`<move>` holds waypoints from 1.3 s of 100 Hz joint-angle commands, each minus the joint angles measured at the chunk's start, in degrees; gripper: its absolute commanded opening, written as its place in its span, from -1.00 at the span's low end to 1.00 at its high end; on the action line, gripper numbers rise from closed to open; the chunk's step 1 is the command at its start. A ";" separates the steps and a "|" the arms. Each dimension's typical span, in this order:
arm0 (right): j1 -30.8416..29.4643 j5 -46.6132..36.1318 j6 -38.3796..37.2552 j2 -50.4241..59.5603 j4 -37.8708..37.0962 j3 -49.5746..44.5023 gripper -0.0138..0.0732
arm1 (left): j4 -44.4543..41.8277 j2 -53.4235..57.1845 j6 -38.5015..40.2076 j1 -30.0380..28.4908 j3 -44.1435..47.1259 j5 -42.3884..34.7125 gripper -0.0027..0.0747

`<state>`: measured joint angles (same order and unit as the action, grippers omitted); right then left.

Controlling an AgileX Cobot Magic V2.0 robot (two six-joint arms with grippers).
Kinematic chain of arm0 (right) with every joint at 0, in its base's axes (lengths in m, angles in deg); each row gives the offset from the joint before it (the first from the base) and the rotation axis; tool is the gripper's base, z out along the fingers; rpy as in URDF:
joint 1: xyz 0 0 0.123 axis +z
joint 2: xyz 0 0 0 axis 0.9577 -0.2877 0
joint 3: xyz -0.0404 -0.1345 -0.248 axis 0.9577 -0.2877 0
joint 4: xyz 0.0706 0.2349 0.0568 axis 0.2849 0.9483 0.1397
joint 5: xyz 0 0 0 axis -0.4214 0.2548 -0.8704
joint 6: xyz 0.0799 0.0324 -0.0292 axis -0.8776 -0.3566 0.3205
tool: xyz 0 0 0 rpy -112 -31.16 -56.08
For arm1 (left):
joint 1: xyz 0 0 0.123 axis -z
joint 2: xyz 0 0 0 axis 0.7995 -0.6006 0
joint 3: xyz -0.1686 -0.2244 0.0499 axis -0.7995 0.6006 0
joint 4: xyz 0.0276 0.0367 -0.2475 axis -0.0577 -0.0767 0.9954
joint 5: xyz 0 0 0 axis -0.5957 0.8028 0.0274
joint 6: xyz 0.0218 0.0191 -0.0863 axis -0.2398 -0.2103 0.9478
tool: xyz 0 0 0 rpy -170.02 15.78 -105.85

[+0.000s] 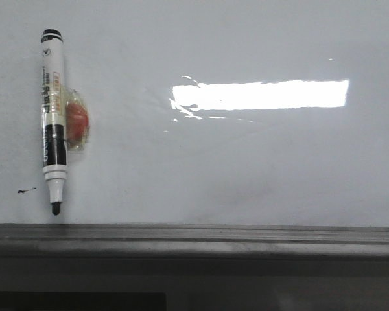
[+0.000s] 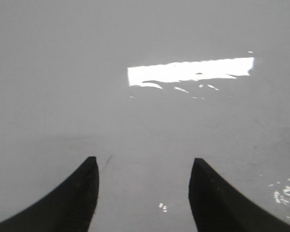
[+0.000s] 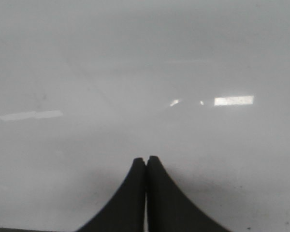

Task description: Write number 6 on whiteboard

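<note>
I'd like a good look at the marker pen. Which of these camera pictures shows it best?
The front view: the marker hangs uncapped, tip down, on the whiteboard, fully visible. Neither wrist view shows it, only bare board beyond the open left gripper and shut right gripper.

Honestly you won't get any readable text here: the white-barrelled marker with black cap and black label band, stuck on the glossy white-grey whiteboard, has small print running along its barrel, but it's too tiny and blurry to make out.
</note>
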<state>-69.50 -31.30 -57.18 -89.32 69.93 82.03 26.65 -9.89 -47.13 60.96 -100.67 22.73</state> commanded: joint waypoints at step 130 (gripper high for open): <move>0.02 -4.57 0.31 -1.12 0.21 1.76 -0.83 | 15.79 -40.36 8.35 45.50 -2.58 -30.84 0.26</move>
<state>-69.45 -31.40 -57.18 -89.65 69.93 82.03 42.09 -49.36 -40.14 106.02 -101.33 -2.58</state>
